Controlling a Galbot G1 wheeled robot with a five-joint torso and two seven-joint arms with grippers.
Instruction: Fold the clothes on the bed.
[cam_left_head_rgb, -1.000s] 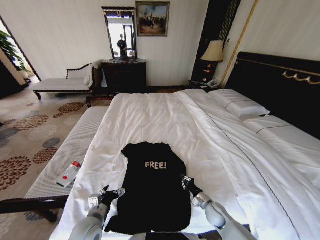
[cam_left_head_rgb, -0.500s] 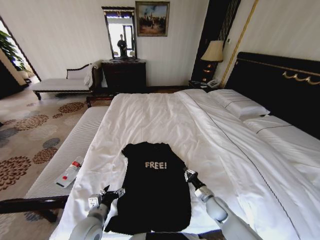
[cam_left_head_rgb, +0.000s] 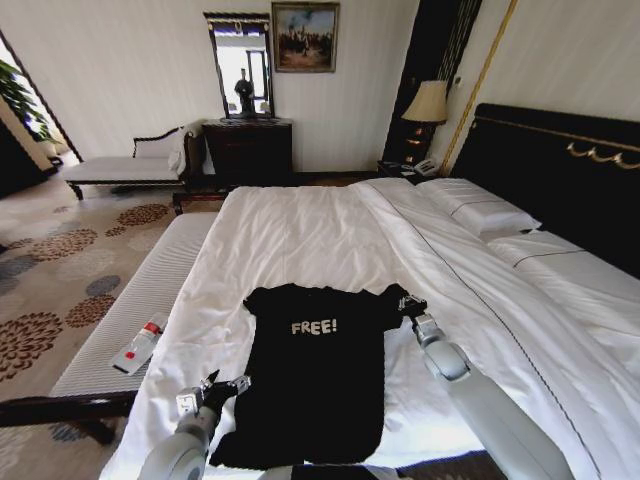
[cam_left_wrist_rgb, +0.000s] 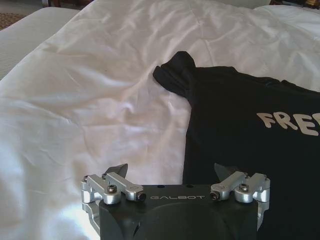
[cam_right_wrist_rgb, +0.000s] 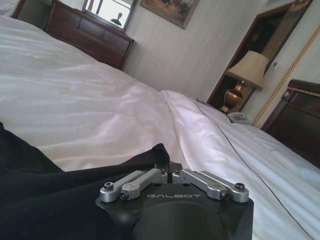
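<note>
Right gripper: closed, pinching the T-shirt's right sleeve, drawn outward over the white duvet.
Left gripper: fingers spread apart, holding nothing, poised at the shirt's left edge near the hem.
T-shirt: flat, lettering up, on the bed's near end.
Bench: beside the bed.

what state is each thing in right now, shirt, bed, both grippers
T-shirt: lying flat on the bed, lettering up, its sleeve on the robot's right pulled out sideways.
Right gripper: shut on that sleeve's tip.
Left gripper: open, at the shirt's lower left edge, holding nothing.
Bed: made, white duvet lightly creased.
Lamp: upright beside the headboard.
</note>
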